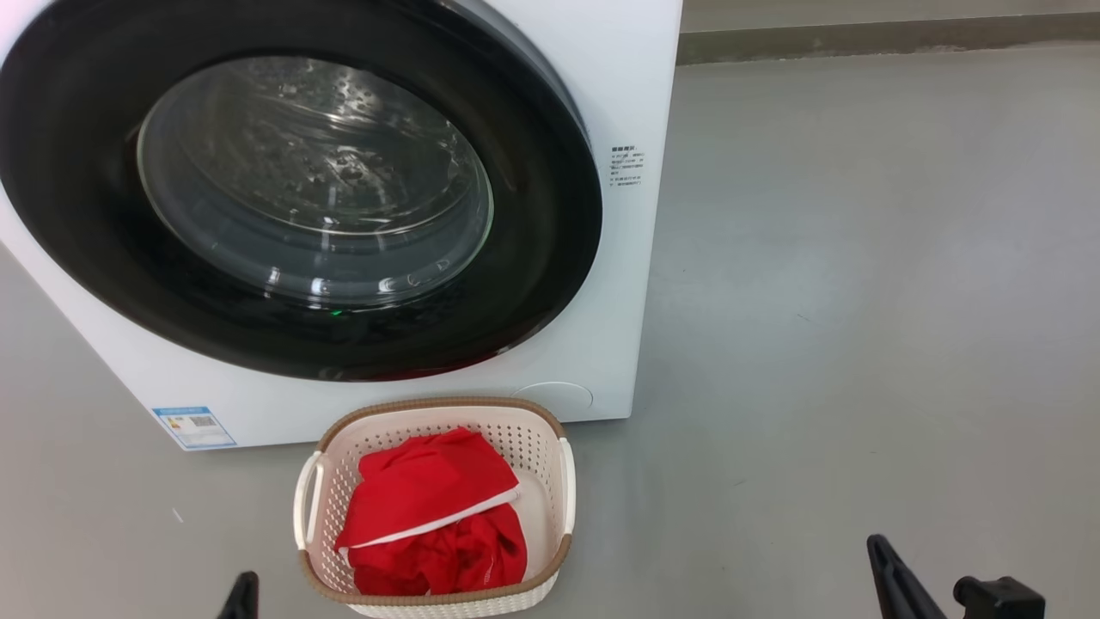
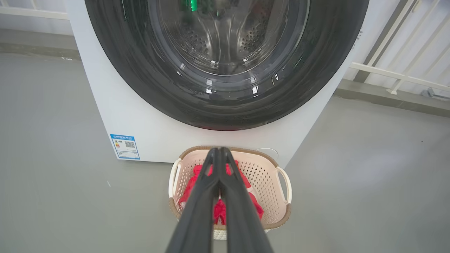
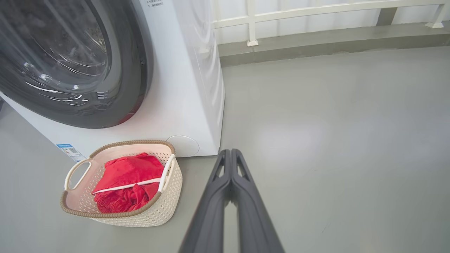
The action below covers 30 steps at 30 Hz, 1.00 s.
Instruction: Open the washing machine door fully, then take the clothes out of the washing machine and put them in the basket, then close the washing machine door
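Observation:
The washing machine (image 1: 593, 327) stands before me on the grey floor. Its door (image 1: 533, 215), black-rimmed with a clear glass bowl, lies flush against the front, and steel drum holes show through the glass. The cream basket (image 1: 563, 481) sits on the floor just below the door, and the red clothes (image 1: 430, 507) with white trim lie inside it. In the left wrist view my left gripper (image 2: 219, 150) is shut and empty, its tips over the basket (image 2: 281, 196) and the clothes (image 2: 219, 211). My right gripper (image 3: 230, 151) is also shut and empty, above bare floor to the right of the basket (image 3: 168, 207).
Open grey floor (image 1: 859, 301) spreads to the right of the machine. A low grey kerb (image 3: 316, 38) with a white railing (image 3: 316, 8) runs along the far wall. A blue label (image 1: 194, 425) marks the machine's lower left front.

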{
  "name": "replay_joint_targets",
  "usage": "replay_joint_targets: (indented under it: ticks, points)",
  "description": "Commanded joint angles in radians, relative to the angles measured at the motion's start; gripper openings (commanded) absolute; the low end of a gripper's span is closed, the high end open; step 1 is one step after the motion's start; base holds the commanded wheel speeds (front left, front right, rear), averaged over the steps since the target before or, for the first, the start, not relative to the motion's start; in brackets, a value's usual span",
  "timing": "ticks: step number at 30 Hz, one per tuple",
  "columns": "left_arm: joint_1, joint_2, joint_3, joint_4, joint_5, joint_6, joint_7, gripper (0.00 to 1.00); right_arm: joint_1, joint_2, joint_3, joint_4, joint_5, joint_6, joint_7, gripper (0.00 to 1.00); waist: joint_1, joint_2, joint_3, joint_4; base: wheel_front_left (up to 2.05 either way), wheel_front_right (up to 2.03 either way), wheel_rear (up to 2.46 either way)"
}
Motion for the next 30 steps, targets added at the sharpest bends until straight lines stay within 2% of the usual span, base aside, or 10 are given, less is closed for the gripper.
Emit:
replay_joint_targets:
  ticks: [1,8,12,30]
  points:
    - [0.0,0.0,0.001,-0.001,-0.002,0.0,0.0,0.0,0.0,0.0,0.0,-0.001,0.002,0.0,0.0,0.0,0.0001,0.0,0.0,0.0,0.0,0.0,0.0]
    - [-0.01,-0.004,0.005,-0.006,-0.072,0.0,0.022,0.0,-0.011,-0.001,-0.004,-0.012,0.076,0.0,0.022,0.0,0.0024,0.0,-0.003,0.001,0.0,0.0,0.0]
    - [-0.017,-0.006,0.007,-0.008,-0.113,0.0,0.033,0.0,-0.018,-0.002,-0.006,-0.016,0.119,0.0,0.033,0.0,0.0003,0.0,-0.001,0.002,0.0,0.0,0.0]
    - [-0.045,-0.017,0.016,-0.019,-0.294,0.0,0.084,0.0,-0.049,-0.003,-0.015,-0.039,0.309,-0.001,0.086,0.0,0.0001,0.0,-0.001,0.005,0.0,0.0,0.0]
